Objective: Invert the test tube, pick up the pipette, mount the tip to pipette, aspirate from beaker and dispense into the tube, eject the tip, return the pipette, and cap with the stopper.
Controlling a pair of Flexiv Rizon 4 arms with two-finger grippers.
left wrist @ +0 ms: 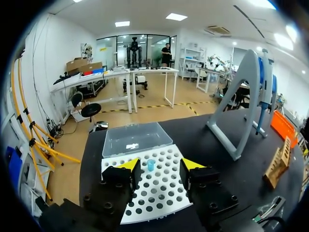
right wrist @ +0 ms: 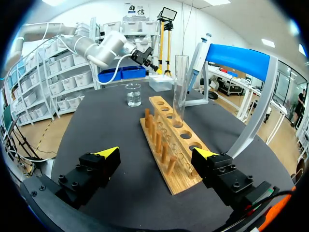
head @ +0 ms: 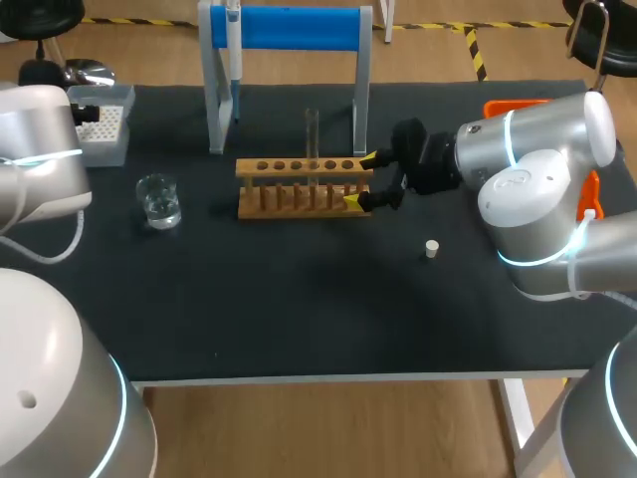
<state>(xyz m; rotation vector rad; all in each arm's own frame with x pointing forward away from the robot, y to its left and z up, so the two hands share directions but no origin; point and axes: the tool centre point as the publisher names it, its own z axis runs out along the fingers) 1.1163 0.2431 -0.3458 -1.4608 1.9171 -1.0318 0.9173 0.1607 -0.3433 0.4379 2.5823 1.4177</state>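
I look down on a table (head: 299, 329) with a flat black top and white legs (head: 520, 418). The floor (head: 418, 62) around it is brown wood. A strip of yellow and black tape (head: 476, 52) runs across the floor behind the table. A black stool (head: 40, 20) stands by the far left corner. In the left wrist view I see a big room with white walls (left wrist: 53, 46) and flat bright lights (left wrist: 176, 17) up high. Long white desks (left wrist: 116, 75) stand on thin legs. Glass (left wrist: 145, 48) in dark frames fills the far end. In the right wrist view I see tall shelves (right wrist: 58, 77) full of white bins (right wrist: 72, 79).
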